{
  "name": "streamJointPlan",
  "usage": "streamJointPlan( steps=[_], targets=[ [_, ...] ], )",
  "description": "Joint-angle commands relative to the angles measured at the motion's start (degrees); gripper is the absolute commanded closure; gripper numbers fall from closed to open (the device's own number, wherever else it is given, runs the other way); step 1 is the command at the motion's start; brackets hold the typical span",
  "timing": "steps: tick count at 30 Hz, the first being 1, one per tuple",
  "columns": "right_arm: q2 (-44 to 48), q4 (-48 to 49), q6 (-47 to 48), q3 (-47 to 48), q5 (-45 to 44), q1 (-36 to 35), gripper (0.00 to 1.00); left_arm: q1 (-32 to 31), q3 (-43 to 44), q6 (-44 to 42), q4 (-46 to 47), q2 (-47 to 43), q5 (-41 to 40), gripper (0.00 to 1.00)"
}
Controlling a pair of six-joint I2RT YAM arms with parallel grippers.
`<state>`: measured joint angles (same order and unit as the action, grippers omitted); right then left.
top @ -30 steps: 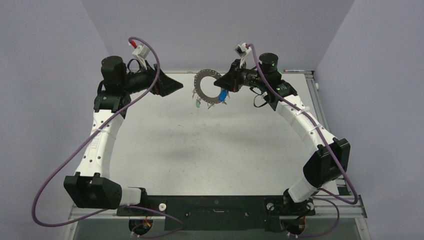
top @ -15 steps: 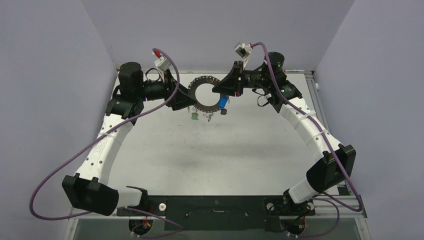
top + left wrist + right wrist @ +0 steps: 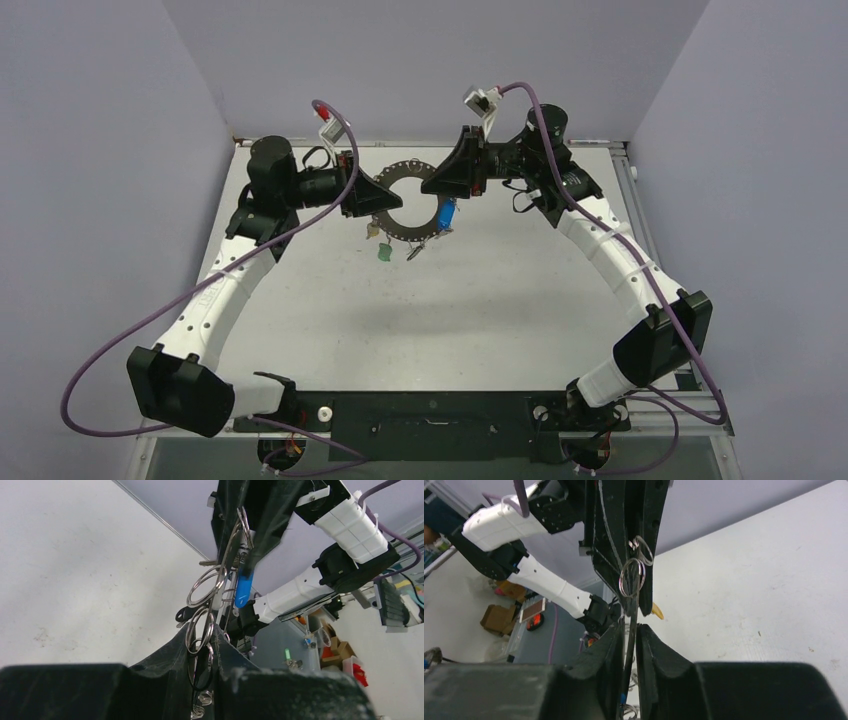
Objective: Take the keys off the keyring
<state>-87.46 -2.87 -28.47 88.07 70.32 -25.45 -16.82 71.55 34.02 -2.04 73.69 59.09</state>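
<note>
Above far end of table (image 3: 400, 320): keyring (image 3: 405, 172) held off surface, left gripper (image 3: 383, 196) clamped on left rim, right gripper (image 3: 433, 186) opening around right rim; keys (image 3: 383, 253) dangling beneath, blue-headed key (image 3: 446, 213) beside right fingers.

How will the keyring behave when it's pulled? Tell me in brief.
The keyring is probably stiff: seen edge-on it's a straight flat plate pinched by the left gripper. Being thin bare metal, it may slip. The keys likely swing, hanging loose on small wire rings.
</note>
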Motion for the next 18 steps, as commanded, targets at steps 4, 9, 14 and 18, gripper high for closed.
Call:
streamJointPlan(
  steps=[4,9,14,18],
  targets=[
    [0.21,4.77,-5.12,1.88,-5.14,3.52,0.3,0.72,-0.06,13.78,5.23,-2.24,-5.13,1.0],
    [0.53,-4.09,-3.34,2.89,-14.11,8.4,0.03,3.45,-0.11,21.73,10.04,-0.62,-8.58,1.0],
    [4.23,-11.37,-2.35,-0.63,-20.23,11.41,0.04,4.81,-0.81,25.48,11.86,0.44,-13.85,1.0],
    [7.29,-11.21,-3.63,-4.92,-18.94,8.97,0.11,4.74,-2.29,28.37,12.02,0.96,-16.96,1.0]
  ],
)
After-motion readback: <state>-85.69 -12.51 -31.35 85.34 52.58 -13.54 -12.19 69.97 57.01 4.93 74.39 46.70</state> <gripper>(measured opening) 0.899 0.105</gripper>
